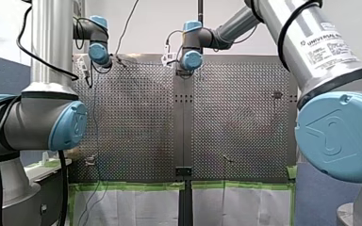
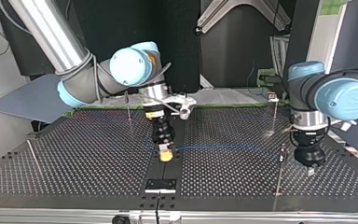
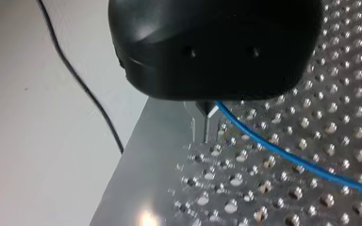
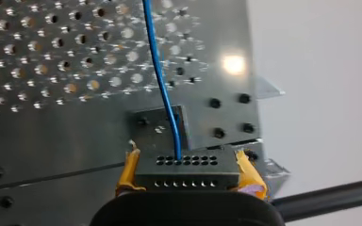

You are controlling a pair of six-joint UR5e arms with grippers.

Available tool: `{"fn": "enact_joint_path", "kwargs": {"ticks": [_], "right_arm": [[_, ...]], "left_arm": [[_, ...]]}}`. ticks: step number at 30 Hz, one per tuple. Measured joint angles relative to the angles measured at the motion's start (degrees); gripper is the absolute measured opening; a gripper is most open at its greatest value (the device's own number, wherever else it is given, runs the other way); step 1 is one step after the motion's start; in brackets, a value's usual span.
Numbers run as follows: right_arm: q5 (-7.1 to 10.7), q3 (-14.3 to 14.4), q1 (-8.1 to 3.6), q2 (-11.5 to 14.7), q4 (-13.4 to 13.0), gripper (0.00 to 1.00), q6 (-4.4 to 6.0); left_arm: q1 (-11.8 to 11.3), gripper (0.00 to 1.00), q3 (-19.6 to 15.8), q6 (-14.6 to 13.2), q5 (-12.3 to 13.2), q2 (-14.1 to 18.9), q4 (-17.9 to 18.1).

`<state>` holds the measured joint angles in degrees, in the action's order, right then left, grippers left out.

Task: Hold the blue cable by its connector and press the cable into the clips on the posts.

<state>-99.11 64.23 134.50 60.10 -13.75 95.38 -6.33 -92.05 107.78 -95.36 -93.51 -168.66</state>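
In the right wrist view my right gripper (image 4: 187, 162) has its yellow pads (image 4: 128, 170) shut on a black connector block (image 4: 187, 173) with rows of holes. The thin blue cable (image 4: 162, 80) leaves the block's middle and runs out over the perforated plate. Seen in the top view, my right gripper (image 2: 166, 154) stands at mid-table, and the cable (image 2: 223, 148) stretches low across to a thin post (image 2: 281, 170) beside my left gripper (image 2: 311, 171). The left wrist view shows my left gripper (image 3: 207, 113) shut on the blue cable (image 3: 283, 153), just above the plate near its edge.
More thin posts stand on the perforated table (image 2: 74, 163): one behind my left gripper (image 2: 274, 114), one behind my right gripper (image 2: 128, 107), one leaning at the top view's left (image 2: 34, 158). A black bracket (image 2: 160, 185) sits at the near middle edge.
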Motion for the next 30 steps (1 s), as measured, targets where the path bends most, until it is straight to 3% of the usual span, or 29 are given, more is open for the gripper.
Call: {"fn": "enact_joint_path", "kwargs": {"ticks": [9, 16, 25, 30], "right_arm": [[0.30, -4.83, -0.04, -3.19, 1.69, 0.00, 0.33], [0.59, -8.69, -0.09, -6.03, 4.44, 0.00, 0.38], [0.72, -13.44, -0.97, -8.09, 6.44, 0.00, 0.37], [1.17, -14.44, -1.23, -8.34, 6.75, 0.00, 0.35]], "left_arm": [[-1.51, 0.00, 1.24, 1.03, 2.15, -2.44, 0.60], [-2.26, 0.00, 2.03, 1.87, 3.72, -3.56, 1.19], [-2.89, 0.00, 2.58, 2.79, 5.46, -4.25, 1.41], [-3.14, 0.04, 2.59, 3.27, 6.11, -4.30, 1.66]]}}
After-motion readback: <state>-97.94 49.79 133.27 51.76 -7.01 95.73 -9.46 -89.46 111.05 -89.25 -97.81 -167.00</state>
